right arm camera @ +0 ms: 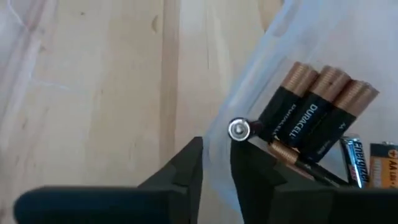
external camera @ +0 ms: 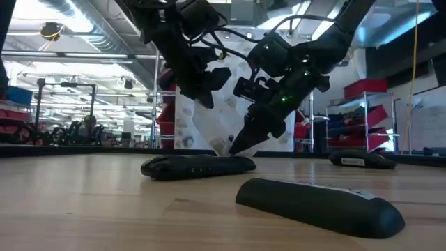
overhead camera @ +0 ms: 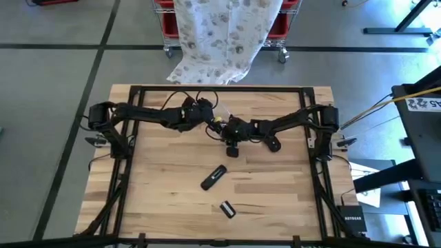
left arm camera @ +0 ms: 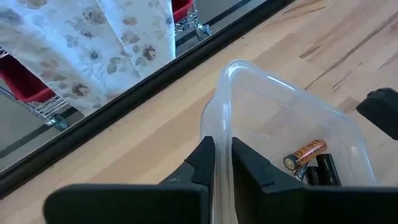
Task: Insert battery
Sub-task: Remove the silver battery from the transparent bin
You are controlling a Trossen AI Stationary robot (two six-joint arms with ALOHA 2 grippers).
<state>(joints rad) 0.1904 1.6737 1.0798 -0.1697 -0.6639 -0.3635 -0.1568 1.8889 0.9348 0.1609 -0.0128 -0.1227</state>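
Your batteries (right arm camera: 314,118) lie loose in a clear plastic tub (left arm camera: 292,118) near the back middle of the wooden table (overhead camera: 275,200), where both arms meet. The left gripper (left arm camera: 222,163) is pinched on the tub's thin rim, steadying it. The right gripper (right arm camera: 216,163) sits at the tub's wall with its fingers nearly together on a sliver of that clear plastic, not on a battery.

Expect the batteries to be small, hard, smooth cylinders with slick black-and-copper wrappers; they will likely roll and slip, so grip one across the middle of its barrel. The tub looks light and flexible, likely to skid or buckle.

The black remote (overhead camera: 213,177) and its separate cover (overhead camera: 227,209) lie nearer the front, well apart from the tub.
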